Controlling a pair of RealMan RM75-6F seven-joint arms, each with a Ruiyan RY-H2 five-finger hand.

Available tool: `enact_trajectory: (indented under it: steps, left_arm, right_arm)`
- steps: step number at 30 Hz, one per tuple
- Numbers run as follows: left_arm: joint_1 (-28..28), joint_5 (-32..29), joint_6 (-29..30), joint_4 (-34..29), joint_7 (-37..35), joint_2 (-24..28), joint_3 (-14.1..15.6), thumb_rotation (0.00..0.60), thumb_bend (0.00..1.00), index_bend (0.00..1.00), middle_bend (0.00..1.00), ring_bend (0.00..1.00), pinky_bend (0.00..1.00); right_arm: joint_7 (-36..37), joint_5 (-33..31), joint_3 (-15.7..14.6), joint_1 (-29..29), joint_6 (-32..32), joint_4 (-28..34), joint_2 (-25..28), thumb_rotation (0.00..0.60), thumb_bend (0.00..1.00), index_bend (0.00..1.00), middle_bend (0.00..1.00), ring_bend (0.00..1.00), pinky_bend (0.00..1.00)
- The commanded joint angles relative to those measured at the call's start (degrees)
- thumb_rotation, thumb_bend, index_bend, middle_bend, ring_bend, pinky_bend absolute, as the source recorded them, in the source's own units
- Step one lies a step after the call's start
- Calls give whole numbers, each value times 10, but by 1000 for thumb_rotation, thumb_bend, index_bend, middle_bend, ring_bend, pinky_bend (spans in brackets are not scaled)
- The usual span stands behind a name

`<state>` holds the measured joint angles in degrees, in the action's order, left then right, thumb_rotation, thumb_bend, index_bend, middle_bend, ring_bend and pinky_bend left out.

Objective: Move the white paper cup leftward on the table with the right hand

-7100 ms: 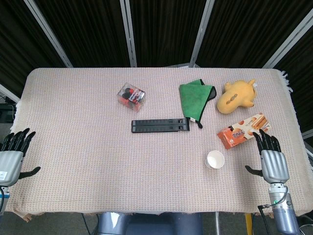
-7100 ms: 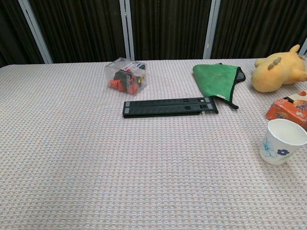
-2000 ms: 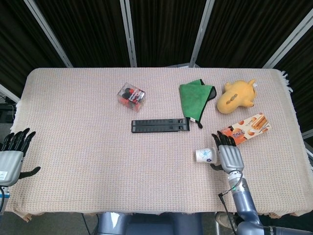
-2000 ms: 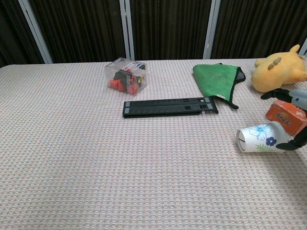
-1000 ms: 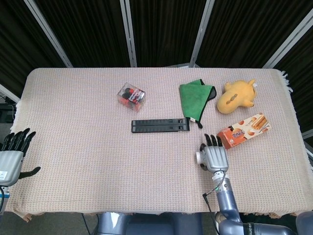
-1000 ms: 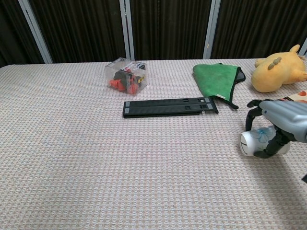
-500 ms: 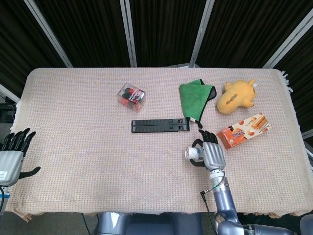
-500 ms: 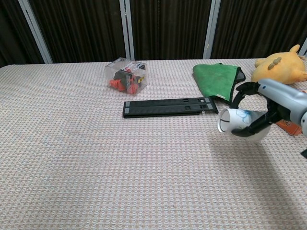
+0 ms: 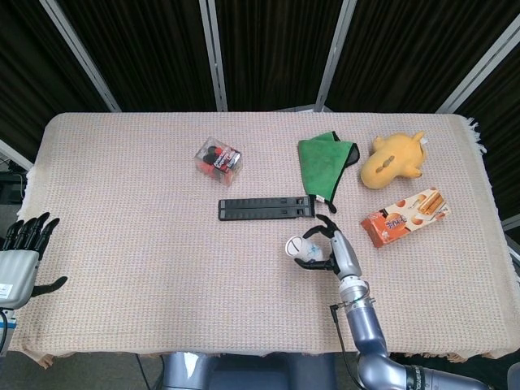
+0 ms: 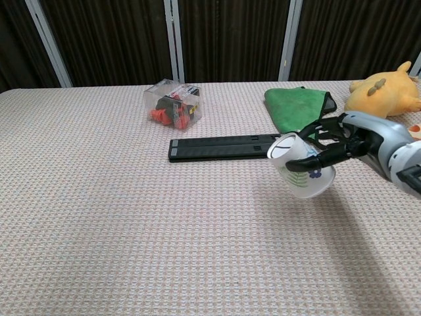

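The white paper cup with blue flower print (image 10: 301, 166) is gripped on its side by the right hand (image 10: 345, 143), base facing left, near the long black plastic strip (image 9: 266, 209). Only the chest view shows it lifted above the woven table cloth (image 10: 131, 217). Only the head view shows the left hand (image 9: 19, 258), fingers spread and holding nothing.

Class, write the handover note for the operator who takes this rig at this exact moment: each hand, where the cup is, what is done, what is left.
Right hand: holds the white paper cup tipped on its side, base facing left, off the table, just in front of the black bar.
Left hand: open, holding nothing, at the near left edge.
Done: cup grasped and lifted.
Left: carry it further left as needed, turn it upright, set it down, let go.
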<state>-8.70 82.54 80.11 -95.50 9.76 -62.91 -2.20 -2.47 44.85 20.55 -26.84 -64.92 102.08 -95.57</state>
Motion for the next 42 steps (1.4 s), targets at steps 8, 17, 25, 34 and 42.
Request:
enact_trajectory:
  steps: [8,17,25,34,42]
  left_arm:
    - [0,-1,0,0,1,-1,0,600,0,0,0,0,0]
    - [0,0,1,0,1,-1,0,600,0,0,0,0,0]
    - [1,1,2,1,0,-1,0,600,0,0,0,0,0]
    - [1,1,2,1,1,-1,0,600,0,0,0,0,0]
    - [1,2,2,1,0,-1,1,600,0,0,0,0,0]
  right_arm:
    - [7,-10,-2,-6,-1,-49,-26,600,139,474,118,0,0]
    - [-1,-20,-15,4,-10,-56,-24,600,143,474,118,0,0]
    - [-7,-41,-22,16,-12,-56,-15,600,145,474,118,0,0]
    - [-5,-33,-36,36,-21,-41,6,600,152,344,63,0,0]
    - [0,-10,-45,54,-32,-8,32,600,173,196,1,0,0]
